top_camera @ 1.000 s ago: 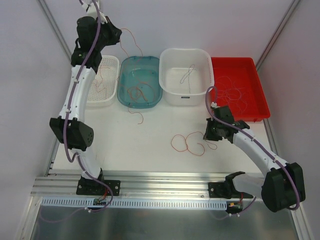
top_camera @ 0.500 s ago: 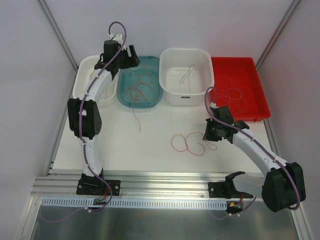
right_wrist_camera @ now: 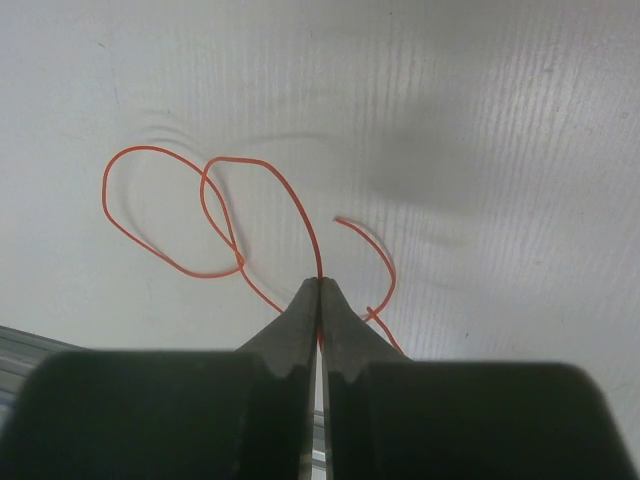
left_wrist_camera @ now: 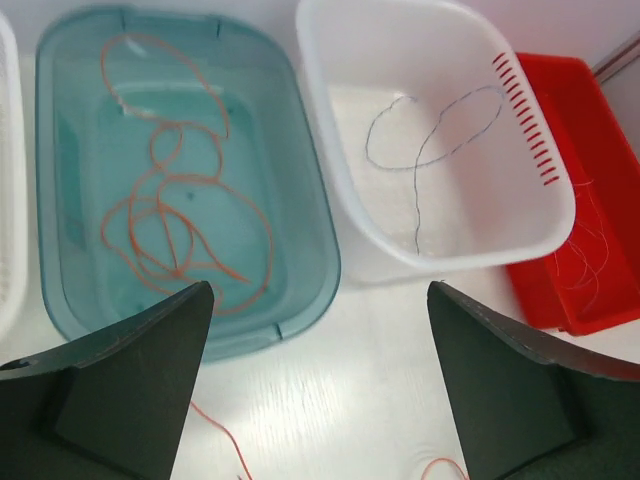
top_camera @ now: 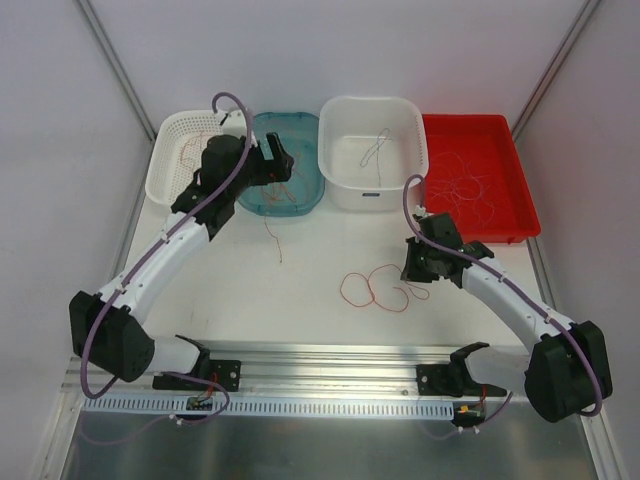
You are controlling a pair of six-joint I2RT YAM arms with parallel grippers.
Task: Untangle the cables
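Right gripper (right_wrist_camera: 320, 285) is clamped on the looped red cable (right_wrist_camera: 238, 260) lying on the white table (right_wrist_camera: 480, 120), the strand entering at its tips. Left gripper (left_wrist_camera: 320, 290) stands wide open and empty above the teal tub (left_wrist_camera: 325, 250); the orange cable (left_wrist_camera: 178, 268) lies coiled inside, just beyond its fingers.

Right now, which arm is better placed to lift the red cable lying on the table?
Right. The right end effector is shut on that red cable; the left end effector hangs open over the teal tub.
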